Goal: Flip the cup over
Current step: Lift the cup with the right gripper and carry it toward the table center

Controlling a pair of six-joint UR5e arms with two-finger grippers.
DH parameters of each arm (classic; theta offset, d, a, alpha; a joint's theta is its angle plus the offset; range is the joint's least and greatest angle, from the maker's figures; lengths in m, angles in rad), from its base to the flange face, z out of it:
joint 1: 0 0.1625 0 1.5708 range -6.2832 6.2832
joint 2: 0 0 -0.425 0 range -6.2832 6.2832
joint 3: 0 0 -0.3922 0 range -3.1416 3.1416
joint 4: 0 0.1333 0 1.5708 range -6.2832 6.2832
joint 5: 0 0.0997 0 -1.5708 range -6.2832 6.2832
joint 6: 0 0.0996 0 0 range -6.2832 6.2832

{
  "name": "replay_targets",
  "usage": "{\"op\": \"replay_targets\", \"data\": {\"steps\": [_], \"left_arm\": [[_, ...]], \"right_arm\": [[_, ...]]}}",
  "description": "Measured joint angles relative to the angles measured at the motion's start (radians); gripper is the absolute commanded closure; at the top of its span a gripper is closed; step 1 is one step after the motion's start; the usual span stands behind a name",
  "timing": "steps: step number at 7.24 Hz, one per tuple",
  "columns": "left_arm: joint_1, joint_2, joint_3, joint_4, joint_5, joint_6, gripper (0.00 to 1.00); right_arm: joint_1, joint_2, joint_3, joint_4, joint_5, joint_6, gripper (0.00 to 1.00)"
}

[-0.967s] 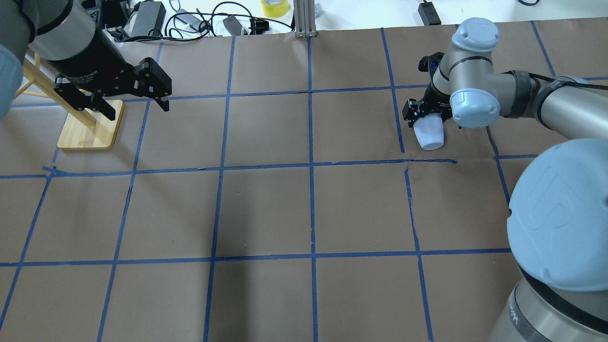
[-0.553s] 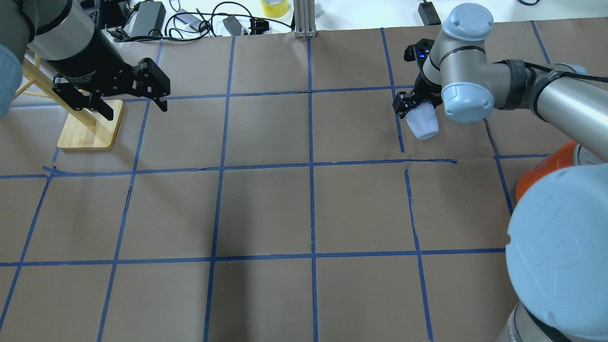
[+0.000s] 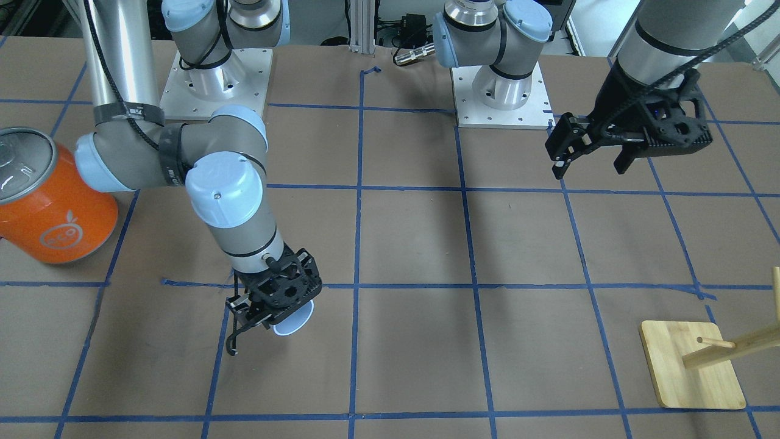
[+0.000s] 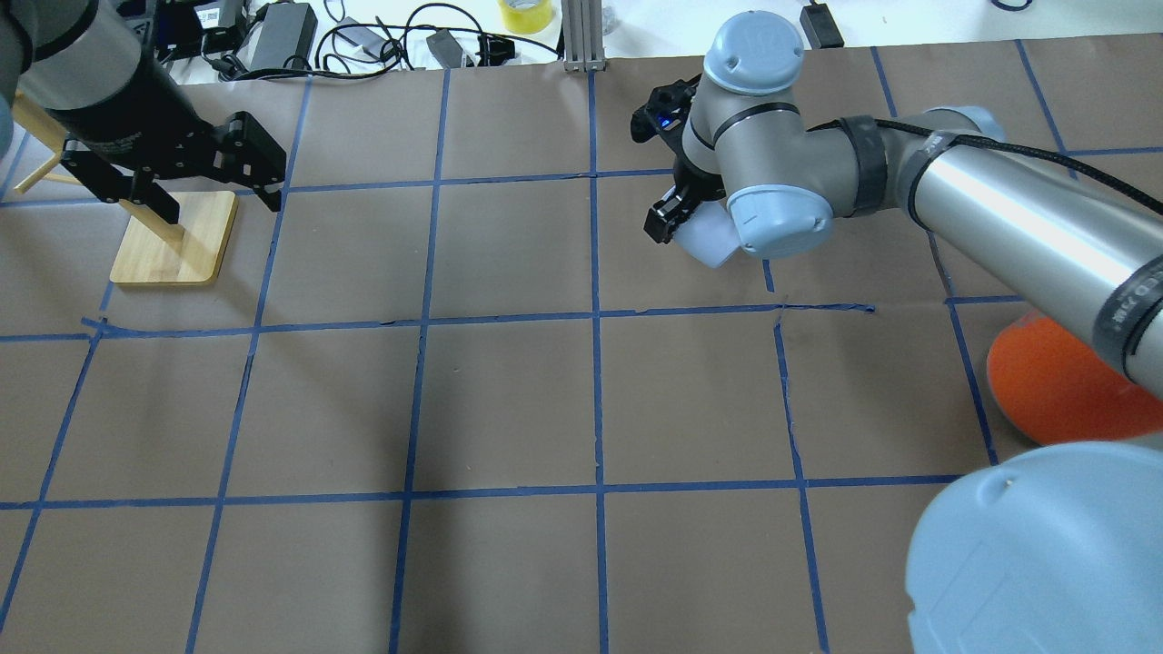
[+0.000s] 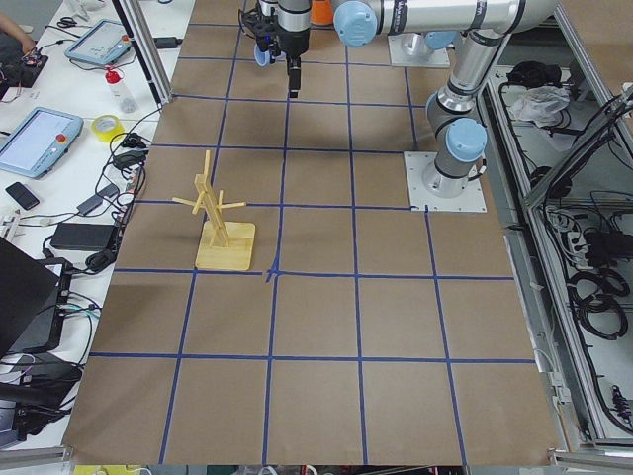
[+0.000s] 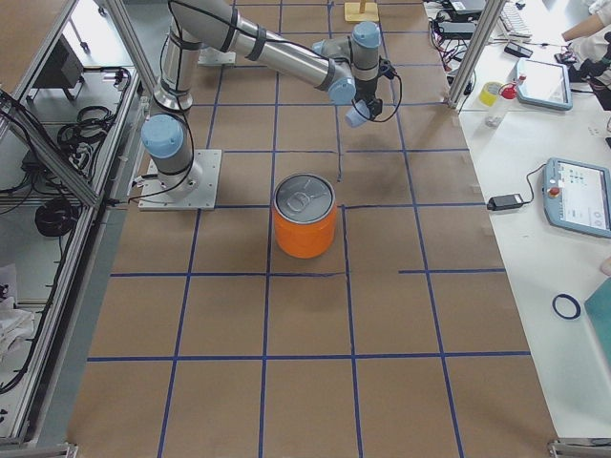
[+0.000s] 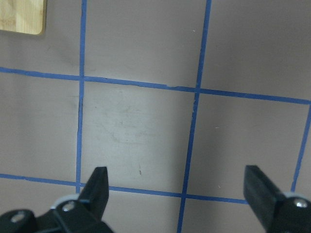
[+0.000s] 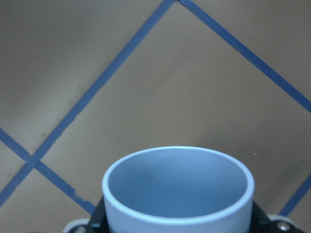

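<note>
My right gripper (image 4: 677, 218) is shut on the cup (image 4: 707, 241), a small pale blue-white tumbler, and holds it tilted just above the brown paper in the far middle-right of the table. In the front-facing view the cup (image 3: 294, 317) sticks out below the gripper (image 3: 274, 300). The right wrist view looks into the cup's bluish inside (image 8: 177, 189), with the fingers at its sides. The cup also shows small in the right view (image 6: 355, 116). My left gripper (image 4: 221, 202) is open and empty, hanging above the far left; its fingertips (image 7: 99, 177) stand wide apart over the taped grid.
A large orange can (image 3: 52, 201) with a silver top stands on the robot's right side, and also shows in the overhead view (image 4: 1054, 386). A wooden peg stand (image 4: 173, 241) sits far left off to the side of the left gripper. Cables and a yellow tape roll (image 4: 524, 14) lie beyond the far edge.
My right arm has swung to the left with the cup, about one grid square, and the cup has tilted further. My left gripper has drifted a little to the left, still open.
</note>
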Motion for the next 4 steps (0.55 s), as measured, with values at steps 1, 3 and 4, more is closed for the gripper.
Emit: {"op": "replay_targets", "data": {"steps": [1,3,4], "left_arm": [[0.043,0.000,0.001,-0.001,-0.001,0.035,0.00],[0.080,-0.001,-0.003,-0.002,-0.004,0.063,0.00],[0.084,-0.001,-0.005,-0.002,-0.001,0.069,0.00]], "right_arm": [[0.038,0.002,-0.007,-0.001,0.014,-0.047,1.00],[0.106,0.014,-0.017,-0.007,0.023,-0.177,1.00],[0.140,0.027,-0.018,-0.030,0.023,-0.246,1.00]]}}
